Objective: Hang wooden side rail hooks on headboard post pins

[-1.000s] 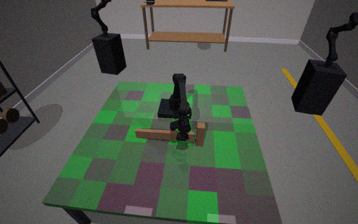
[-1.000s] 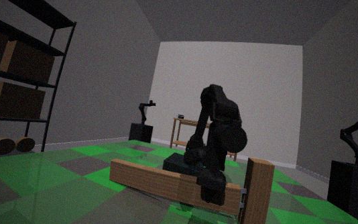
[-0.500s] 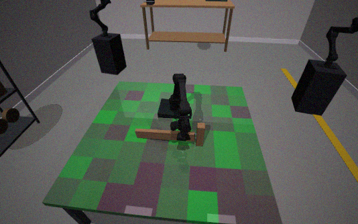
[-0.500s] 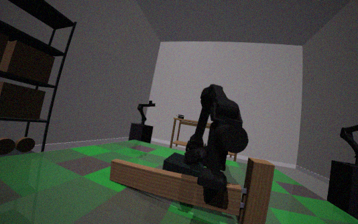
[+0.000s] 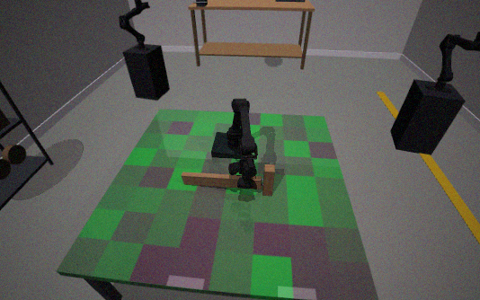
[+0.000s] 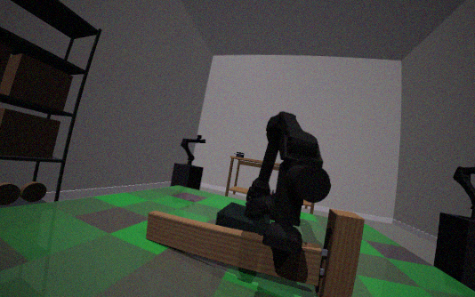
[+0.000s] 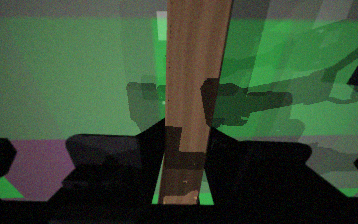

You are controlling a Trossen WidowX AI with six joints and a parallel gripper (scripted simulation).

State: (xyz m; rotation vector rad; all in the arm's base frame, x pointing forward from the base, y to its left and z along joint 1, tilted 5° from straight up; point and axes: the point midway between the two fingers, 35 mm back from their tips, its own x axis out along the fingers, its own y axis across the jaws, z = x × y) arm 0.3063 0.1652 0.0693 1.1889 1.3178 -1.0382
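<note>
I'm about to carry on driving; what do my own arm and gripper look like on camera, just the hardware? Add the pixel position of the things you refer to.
The arm (image 5: 242, 123) (image 6: 295, 141) is matte black, with chunky rounded links and a large round housing in the exterior view. The gripper (image 5: 246, 181) (image 6: 287, 258) (image 7: 182, 121) is black too, with blocky fingers tapering inward. I make out no cables or markings in this dim light.
</note>
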